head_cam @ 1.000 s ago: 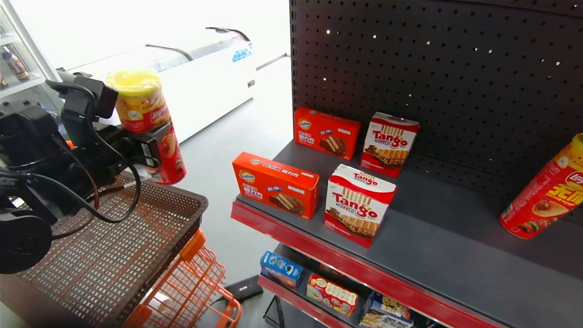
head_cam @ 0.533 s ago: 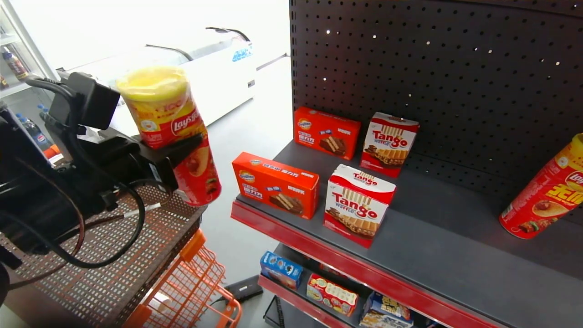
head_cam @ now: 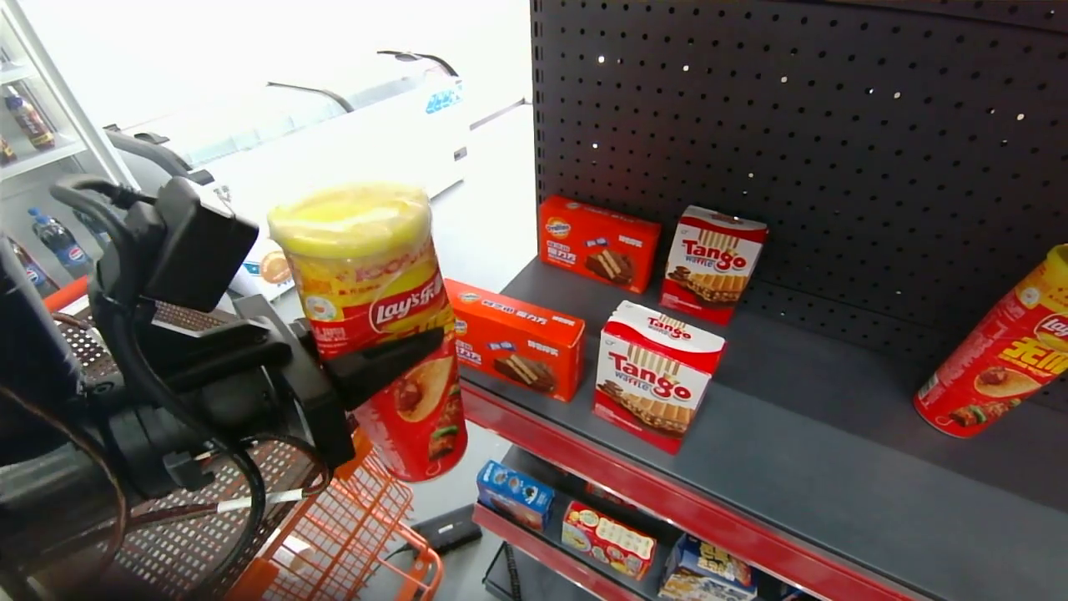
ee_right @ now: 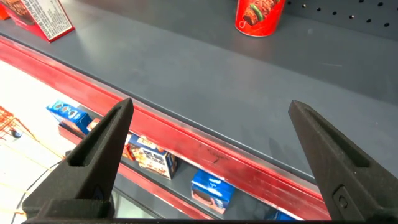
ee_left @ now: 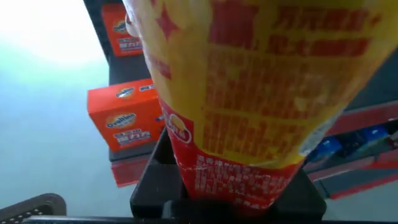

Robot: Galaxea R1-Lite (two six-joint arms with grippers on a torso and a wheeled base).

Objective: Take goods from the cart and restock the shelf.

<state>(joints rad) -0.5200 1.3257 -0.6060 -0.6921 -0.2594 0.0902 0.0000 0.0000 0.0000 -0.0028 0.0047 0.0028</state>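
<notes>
Your left end effector, clamped on the chip can, has swung it from over the cart to the shelf's front left corner. Carrying it over the shelf and setting it down are left, and your right end effector hangs over the shelf with its fingers apart.

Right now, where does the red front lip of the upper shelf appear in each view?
Head view: the red lip runs diagonally from behind the near chips can toward the lower right.
Left wrist view: one piece sits under the orange box, and another lies beyond the can.
Right wrist view: it crosses diagonally behind the open right hand.
Shared landmark: blue packs on the shelf just below the lip.
</notes>
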